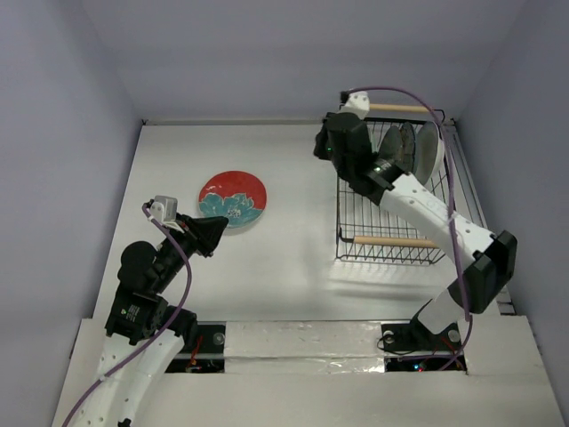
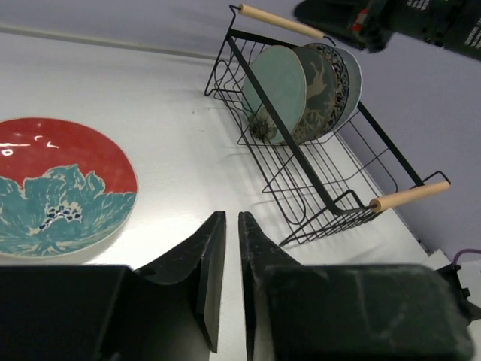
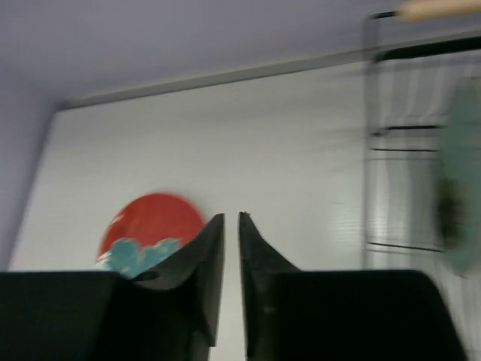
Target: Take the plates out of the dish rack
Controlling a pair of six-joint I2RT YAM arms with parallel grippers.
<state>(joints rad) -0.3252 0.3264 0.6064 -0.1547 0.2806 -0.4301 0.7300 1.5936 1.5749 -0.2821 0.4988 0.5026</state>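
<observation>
The red plate with teal flowers (image 1: 232, 199) lies flat on the white table, left of centre; it also shows in the left wrist view (image 2: 52, 188) and the right wrist view (image 3: 150, 218). The black wire dish rack (image 1: 391, 240) stands at the right, also in the left wrist view (image 2: 301, 162). Four plates stand on edge in it: a pale grey-green one (image 2: 276, 90), a dark one with a pale figure (image 2: 322, 83), a dark patterned one and a whitish one (image 2: 353, 71). My left gripper (image 1: 218, 233) is shut and empty beside the red plate's near edge. My right gripper (image 1: 326, 144) is shut and empty at the rack's far left corner.
The rack has two wooden rod handles, one far (image 1: 396, 108) and one near (image 1: 396, 240). Grey walls close the table on the left, back and right. The right wrist view is blurred, with the rack's wire (image 3: 372, 150) at its right edge.
</observation>
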